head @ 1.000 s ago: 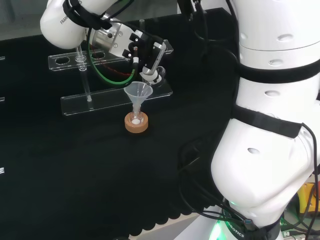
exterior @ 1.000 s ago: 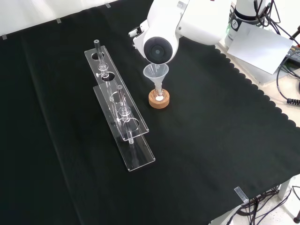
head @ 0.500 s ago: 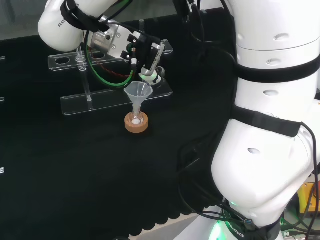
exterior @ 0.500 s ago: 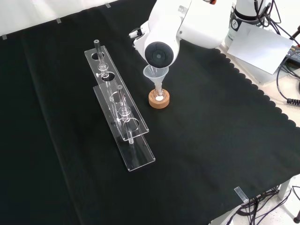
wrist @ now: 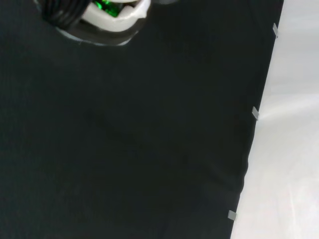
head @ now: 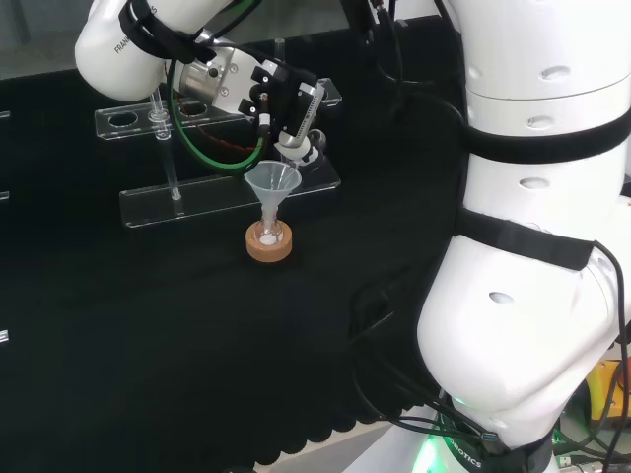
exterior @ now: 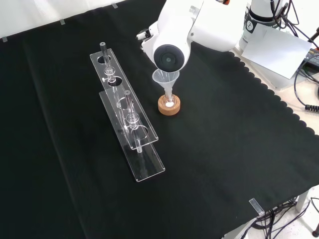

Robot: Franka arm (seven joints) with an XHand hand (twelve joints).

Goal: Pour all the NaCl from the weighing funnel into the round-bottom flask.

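In the head view the hand [head: 279, 94] hangs tilted over a clear funnel [head: 272, 181], with its fingers curled round a small glass weighing funnel [head: 302, 148] whose tip sits just above the funnel's rim. The funnel stands in the neck of the round-bottom flask [head: 267, 235], which rests on a cork ring [head: 268, 252]. White powder lies in the flask's bottom. In the front view the arm's white link with its grey cap [exterior: 169, 56] stands before the hand, above the funnel [exterior: 166, 77] and cork ring [exterior: 169, 108]. The wrist view has a white part of the hand [wrist: 107, 15] over black cloth.
A clear two-tier acrylic rack stands left of the flask in the front view, behind it in the head view [head: 212, 197], holding thin glass tubes [head: 168, 148]. The arm's white links [head: 532, 246] stand at the head view's right. The cloth's scalloped edge [exterior: 279, 102] runs along the right.
The hand has stayed in place with the weighing funnel. The funnel, flask and rack have stayed put.
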